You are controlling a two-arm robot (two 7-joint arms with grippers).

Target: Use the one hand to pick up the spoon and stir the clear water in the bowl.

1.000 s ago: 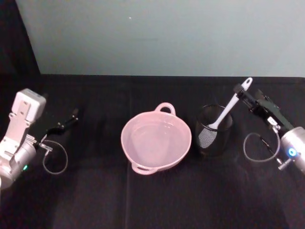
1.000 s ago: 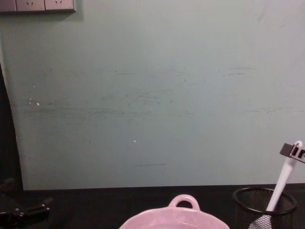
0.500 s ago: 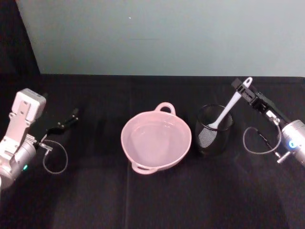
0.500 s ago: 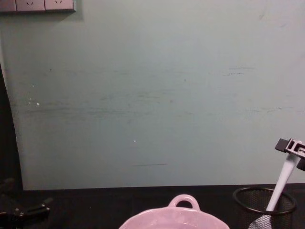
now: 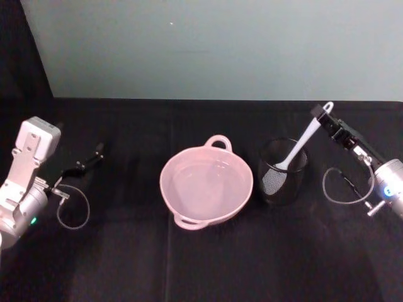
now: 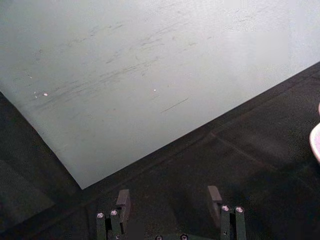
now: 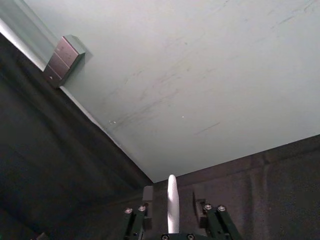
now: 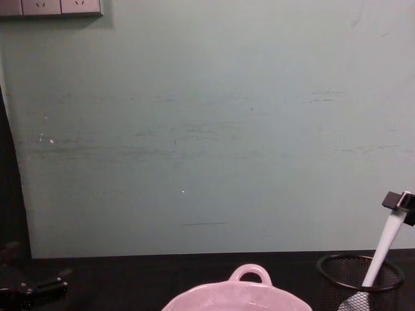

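Observation:
The white spoon (image 5: 297, 146) leans in the black mesh cup (image 5: 283, 173), blade down, its handle end pointing up and to the right. My right gripper (image 5: 322, 116) is at that handle end; in the right wrist view the handle (image 7: 172, 206) stands between the closing fingers (image 7: 148, 196) with a gap on each side. From the chest, the right gripper (image 8: 399, 200) sits at the top of the spoon (image 8: 383, 248). The pink bowl (image 5: 237, 202) with clear water (image 5: 204, 184) stands left of the cup. My left gripper (image 5: 94, 155) rests open at the far left.
A black cloth covers the table (image 5: 201, 264), and a pale green wall (image 5: 214, 44) rises behind it. Grey cable loops hang at both wrists (image 5: 342, 187). The bowl's rim (image 6: 316, 142) shows at the edge of the left wrist view.
The right gripper has shifted slightly around the spoon's handle end, first up and left, then back right. The spoon, bowl and left arm have not moved.

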